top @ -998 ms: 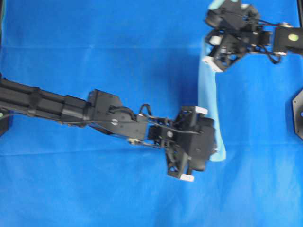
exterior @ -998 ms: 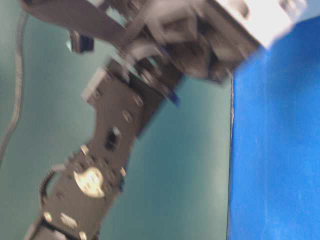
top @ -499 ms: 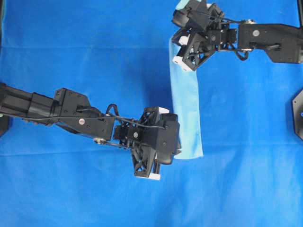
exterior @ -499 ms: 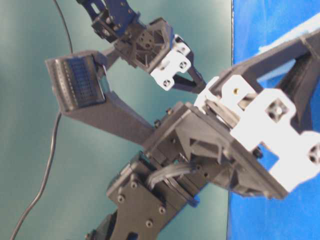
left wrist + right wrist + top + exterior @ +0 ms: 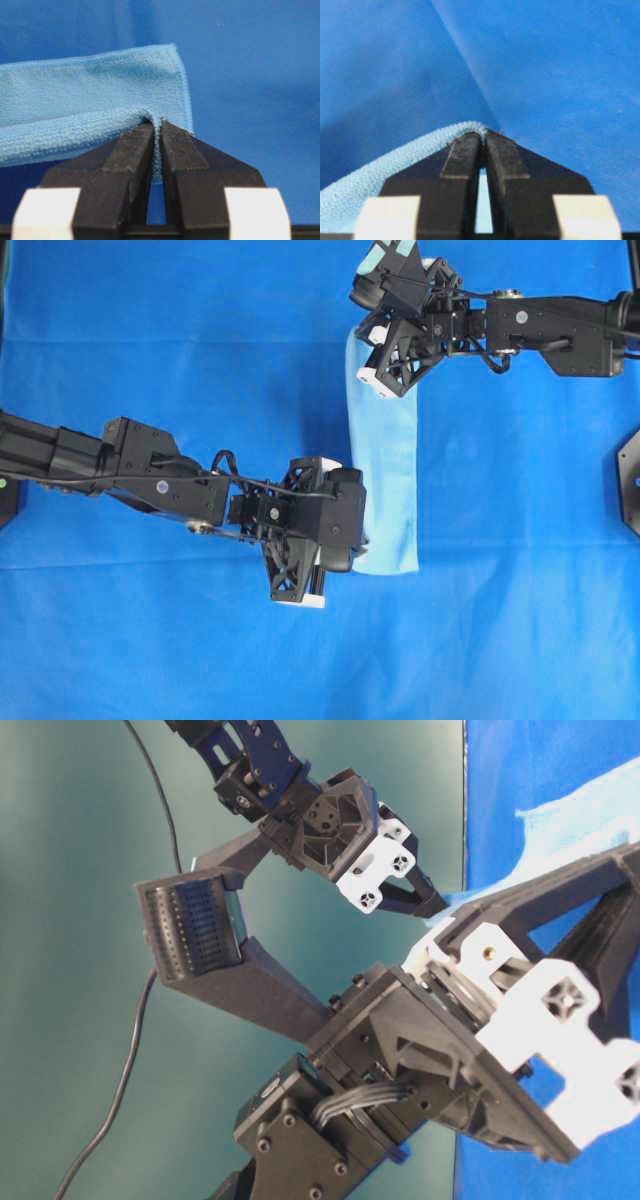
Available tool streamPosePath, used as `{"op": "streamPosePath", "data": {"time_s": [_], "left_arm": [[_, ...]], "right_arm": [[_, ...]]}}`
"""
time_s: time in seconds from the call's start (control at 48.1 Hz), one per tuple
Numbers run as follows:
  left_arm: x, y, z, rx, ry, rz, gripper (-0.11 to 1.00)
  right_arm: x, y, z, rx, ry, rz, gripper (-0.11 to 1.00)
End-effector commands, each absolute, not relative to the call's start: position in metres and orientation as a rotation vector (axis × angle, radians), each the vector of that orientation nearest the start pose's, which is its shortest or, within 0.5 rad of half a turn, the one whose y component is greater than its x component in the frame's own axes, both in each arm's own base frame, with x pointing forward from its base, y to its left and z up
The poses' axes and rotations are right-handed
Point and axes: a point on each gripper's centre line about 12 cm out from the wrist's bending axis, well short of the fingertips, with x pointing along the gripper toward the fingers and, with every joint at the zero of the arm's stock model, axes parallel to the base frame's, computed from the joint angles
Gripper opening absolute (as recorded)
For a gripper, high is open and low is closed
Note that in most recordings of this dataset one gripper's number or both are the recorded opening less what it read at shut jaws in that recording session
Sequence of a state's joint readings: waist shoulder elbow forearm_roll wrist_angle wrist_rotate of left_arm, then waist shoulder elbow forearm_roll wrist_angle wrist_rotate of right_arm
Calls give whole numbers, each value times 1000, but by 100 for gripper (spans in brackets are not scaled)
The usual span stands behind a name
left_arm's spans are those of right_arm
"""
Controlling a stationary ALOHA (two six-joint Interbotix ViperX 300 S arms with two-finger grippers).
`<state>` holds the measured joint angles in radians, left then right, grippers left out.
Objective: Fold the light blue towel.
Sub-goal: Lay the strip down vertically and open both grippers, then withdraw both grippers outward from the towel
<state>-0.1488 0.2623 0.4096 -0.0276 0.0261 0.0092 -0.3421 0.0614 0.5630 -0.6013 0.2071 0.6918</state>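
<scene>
The light blue towel (image 5: 388, 465) lies as a narrow folded strip running from the far side to the near side of the table. My left gripper (image 5: 357, 543) sits at the strip's near left corner. In the left wrist view, that left gripper (image 5: 156, 127) is shut on a fold of the towel (image 5: 95, 95), with a thin hem pinched between the fingertips. My right gripper (image 5: 360, 340) is at the strip's far end. The right wrist view shows this gripper (image 5: 483, 134) shut on the towel (image 5: 375, 172), which curls over the left fingertip. The towel (image 5: 590, 810) also shows in the table-level view.
A royal-blue cloth (image 5: 160, 350) covers the whole table. A black arm base (image 5: 630, 480) stands at the right edge. In the table-level view a teal wall (image 5: 80, 1070) and a black cable (image 5: 120, 1080) lie behind the two arms.
Both arms have moved left with the towel in their grip. The strip has shifted left across the table and now lies flatter.
</scene>
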Motion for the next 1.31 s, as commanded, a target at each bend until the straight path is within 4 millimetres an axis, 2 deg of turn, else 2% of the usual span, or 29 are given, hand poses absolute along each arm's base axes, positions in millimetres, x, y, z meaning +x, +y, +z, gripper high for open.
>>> {"op": "streamPosePath", "data": {"time_s": [0.0,0.062,0.146,0.187,0.249,0.312,0.541,0.748,0.873,1.019,1.289], "left_arm": [[458,-69,159,30,650,-138,10],[455,-69,157,37,667,-141,26],[450,-68,154,40,694,-142,52],[448,-67,153,40,707,-140,63],[445,-65,155,40,722,-136,79],[441,-64,159,41,734,-135,87],[419,-60,187,39,810,-135,87],[392,-52,209,31,813,-123,86],[377,-40,226,5,727,-96,86],[352,-25,252,3,549,-67,86],[292,2,271,-15,308,11,86]], "right_arm": [[378,-149,172,179,749,-471,23],[377,-149,172,175,760,-477,44],[376,-150,171,173,766,-481,63],[376,-150,171,173,769,-483,66],[376,-150,171,173,771,-484,62],[375,-150,171,171,771,-485,60],[364,-141,180,166,793,-502,61],[345,-109,203,141,755,-447,61],[327,-82,217,119,705,-380,60],[303,-58,230,110,623,-297,60],[258,-45,256,110,441,-237,60]]}}
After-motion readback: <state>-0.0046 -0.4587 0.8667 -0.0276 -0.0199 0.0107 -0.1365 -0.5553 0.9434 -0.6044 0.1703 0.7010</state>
